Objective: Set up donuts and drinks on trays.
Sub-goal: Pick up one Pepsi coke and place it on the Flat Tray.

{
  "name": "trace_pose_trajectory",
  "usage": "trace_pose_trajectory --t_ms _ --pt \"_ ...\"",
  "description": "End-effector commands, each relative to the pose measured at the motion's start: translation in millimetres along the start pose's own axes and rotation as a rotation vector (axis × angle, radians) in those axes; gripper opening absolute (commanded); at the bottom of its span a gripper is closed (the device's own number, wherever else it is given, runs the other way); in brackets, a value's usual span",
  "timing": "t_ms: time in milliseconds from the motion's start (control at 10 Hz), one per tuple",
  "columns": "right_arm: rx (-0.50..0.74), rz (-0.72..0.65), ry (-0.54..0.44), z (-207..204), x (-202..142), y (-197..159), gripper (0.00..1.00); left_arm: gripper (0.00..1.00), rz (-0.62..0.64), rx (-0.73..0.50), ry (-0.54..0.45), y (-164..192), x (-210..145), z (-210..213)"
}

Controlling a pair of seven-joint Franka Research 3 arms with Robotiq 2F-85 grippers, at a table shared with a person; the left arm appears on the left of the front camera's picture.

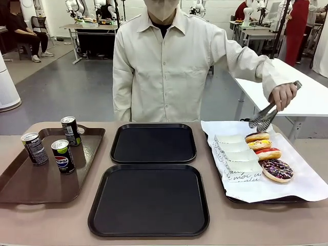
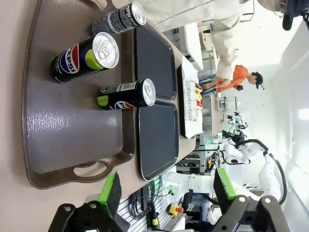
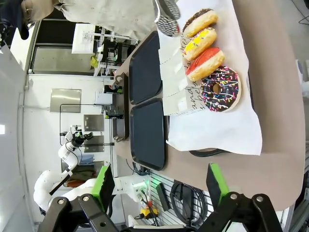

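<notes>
left tool (image 2: 167,186) gapes wide facing the cans (image 2: 128,94), right tool (image 3: 160,179) gapes wide facing the donuts (image 3: 205,63).

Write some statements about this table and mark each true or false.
1. Three slim dark soda cans stand on the long brown plastic tray. True.
2. Two black rounded-square plastic trays lie between that tray and the white paper-lined tray. True.
3. The person's hand holds metal tongs above the ring donuts. True.
4. Six donuts lie on the paper. False: four.
5. The left pincer grips a can. False: the left pincer is open, holding nothing.
</notes>
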State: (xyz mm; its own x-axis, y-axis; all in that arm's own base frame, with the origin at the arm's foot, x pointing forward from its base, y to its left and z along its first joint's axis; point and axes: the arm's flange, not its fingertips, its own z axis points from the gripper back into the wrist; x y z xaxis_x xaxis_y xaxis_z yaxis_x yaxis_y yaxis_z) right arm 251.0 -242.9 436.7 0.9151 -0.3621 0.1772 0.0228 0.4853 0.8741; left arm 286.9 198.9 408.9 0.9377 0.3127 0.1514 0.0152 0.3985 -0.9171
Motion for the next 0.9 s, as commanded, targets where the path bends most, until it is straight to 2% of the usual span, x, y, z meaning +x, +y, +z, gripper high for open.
trace_pose_trajectory --t_ms 0,100,300,400,600,800 --pt "0.020 -0.005 -0.009 0 3 0 1.00 1.00 0.016 0.093 -0.018 -22 23 -8" --pt "0.020 -0.005 -0.009 0 3 0 1.00 1.00 0.008 0.171 -0.006 -43 38 -14" --pt "0.020 -0.005 -0.009 0 3 0 1.00 1.00 -0.072 0.335 0.069 -99 44 -25" --pt "0.020 -0.005 -0.009 0 3 0 1.00 1.00 -0.110 0.492 0.133 -132 58 -44" --pt "0.020 -0.005 -0.009 0 3 0 1.00 1.00 -0.108 0.720 0.147 -170 50 -80" --pt "0.020 -0.005 -0.009 0 3 0 1.00 1.00 -0.127 0.847 0.157 -202 55 -139"
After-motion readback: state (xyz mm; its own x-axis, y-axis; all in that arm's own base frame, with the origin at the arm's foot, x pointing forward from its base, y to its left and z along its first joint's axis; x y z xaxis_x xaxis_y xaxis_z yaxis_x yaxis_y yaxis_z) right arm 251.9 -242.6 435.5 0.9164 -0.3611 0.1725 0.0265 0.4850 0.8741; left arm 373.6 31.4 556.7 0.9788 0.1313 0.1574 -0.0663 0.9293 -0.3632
